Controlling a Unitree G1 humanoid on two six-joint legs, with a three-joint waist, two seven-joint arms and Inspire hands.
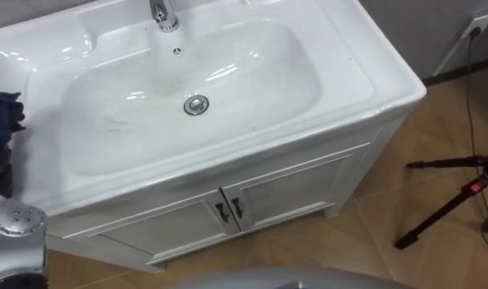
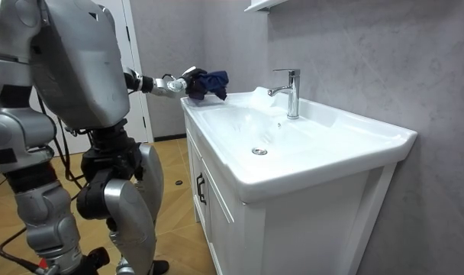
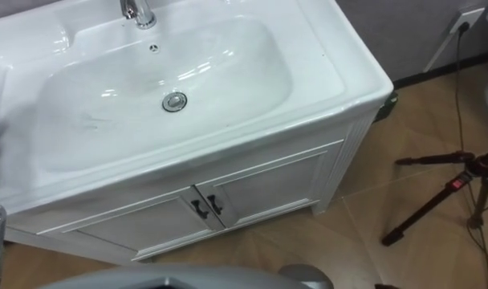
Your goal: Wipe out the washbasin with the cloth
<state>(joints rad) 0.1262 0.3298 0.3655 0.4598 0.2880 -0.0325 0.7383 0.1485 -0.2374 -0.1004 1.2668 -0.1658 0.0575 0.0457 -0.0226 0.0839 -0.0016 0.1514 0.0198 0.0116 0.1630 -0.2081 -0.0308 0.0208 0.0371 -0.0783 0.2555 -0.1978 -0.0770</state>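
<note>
Snugly round cloth (image 2: 210,82), left hand (image 2: 176,84)

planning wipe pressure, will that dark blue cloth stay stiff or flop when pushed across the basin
Likely floppy: the cloth bunches and droops in folds from the left hand. Probably light for its size, as it looks thin. It should glide easily, since the basin looks smooth and glossy.

No writing, label or number can be read from here: not on the white basin (image 1: 372,72), the chrome tap (image 1: 164,14) or the cabinet doors (image 1: 292,189) below it.
</note>
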